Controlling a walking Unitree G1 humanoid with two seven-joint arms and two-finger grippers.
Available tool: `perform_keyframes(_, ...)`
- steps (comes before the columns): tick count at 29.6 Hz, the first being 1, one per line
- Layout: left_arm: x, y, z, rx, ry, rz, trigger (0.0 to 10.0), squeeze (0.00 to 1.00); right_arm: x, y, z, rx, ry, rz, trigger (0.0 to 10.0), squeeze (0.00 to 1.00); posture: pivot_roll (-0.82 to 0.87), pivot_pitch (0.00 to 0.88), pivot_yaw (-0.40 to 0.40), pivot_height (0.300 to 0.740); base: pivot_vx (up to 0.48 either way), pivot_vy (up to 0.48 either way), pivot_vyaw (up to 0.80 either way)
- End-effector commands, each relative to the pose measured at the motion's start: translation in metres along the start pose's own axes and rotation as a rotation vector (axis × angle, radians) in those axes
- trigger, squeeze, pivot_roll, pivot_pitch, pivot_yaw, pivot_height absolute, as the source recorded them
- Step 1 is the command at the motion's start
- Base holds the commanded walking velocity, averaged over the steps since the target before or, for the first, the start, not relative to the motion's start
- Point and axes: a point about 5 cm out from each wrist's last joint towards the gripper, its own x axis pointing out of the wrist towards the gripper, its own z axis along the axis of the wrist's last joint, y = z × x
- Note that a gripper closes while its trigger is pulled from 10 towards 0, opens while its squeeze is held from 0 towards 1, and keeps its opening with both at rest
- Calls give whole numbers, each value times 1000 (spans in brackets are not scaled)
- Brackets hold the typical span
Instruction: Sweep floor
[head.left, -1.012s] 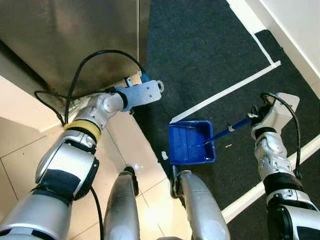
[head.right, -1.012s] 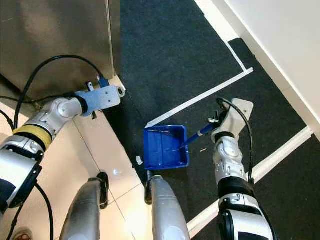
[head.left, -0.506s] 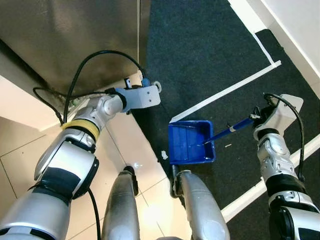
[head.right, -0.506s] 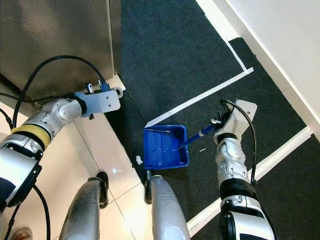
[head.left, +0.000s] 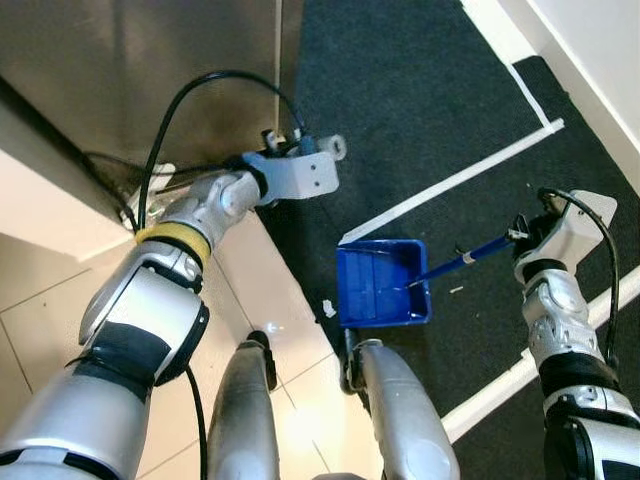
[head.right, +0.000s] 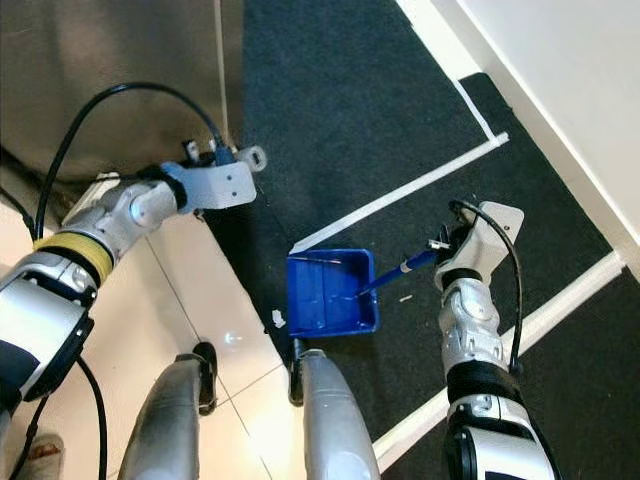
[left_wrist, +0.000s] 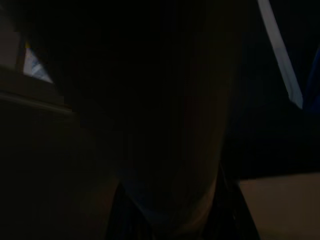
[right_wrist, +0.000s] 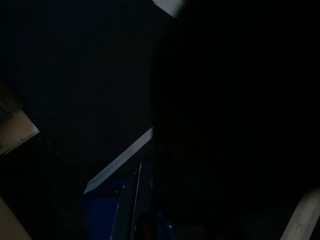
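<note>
A blue dustpan (head.left: 380, 285) lies flat on the dark carpet, right in front of my feet. Its blue handle (head.left: 465, 256) slants up to the right into my right gripper (head.left: 520, 232), which is shut on it. The right wrist view is dark, with the dustpan (right_wrist: 110, 215) and its handle just made out. A small white scrap (head.left: 328, 310) lies on the carpet beside the pan's left edge. A tiny speck (head.left: 456, 291) sits on the carpet to the pan's right. My left arm's wrist (head.left: 295, 175) hangs by the steel cabinet's corner, its fingers hidden beneath it.
A steel cabinet (head.left: 150, 70) stands at the upper left, with black cables looping over my left arm. White tape lines (head.left: 450, 183) cross the carpet. A white wall (head.left: 600, 40) runs along the right. My two legs (head.left: 400, 420) stand at the bottom, on the tile floor (head.left: 30, 290).
My left wrist has risen and moved right, closer to the cabinet corner. The right arm has drifted slightly right, still on the handle. The dustpan has stayed put.
</note>
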Motion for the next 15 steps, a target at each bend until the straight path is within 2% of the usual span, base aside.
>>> perform_keyframes(1, 0, -11, -4, 88, 40, -10, 10000, 0, -14, -11, -32, -74, 132, -20, 10000, 0, -112, 359, -131, 740, 0, 0, 0)
perform_keyframes(3, 1, -16, -3, 101, 43, -9, 10000, 0, -15, -12, -31, -76, 127, -19, 10000, 0, -129, 365, -135, 740, 0, 0, 0)
perform_keyframes(8, 3, -38, 2, 62, 59, -80, 10000, 0, -20, -14, -31, -81, 126, -23, 10000, 0, -173, 376, -136, 740, 0, 0, 0)
perform_keyframes(11, 5, -49, 9, 16, 47, -107, 10000, 0, -21, -16, -30, -79, 124, -25, 10000, 0, -180, 374, -136, 740, 0, 0, 0)
perform_keyframes(15, 10, -54, 21, -51, 34, -107, 10000, 0, -21, -17, -28, -81, 130, -22, 10000, 0, -179, 372, -143, 740, 0, 0, 0)
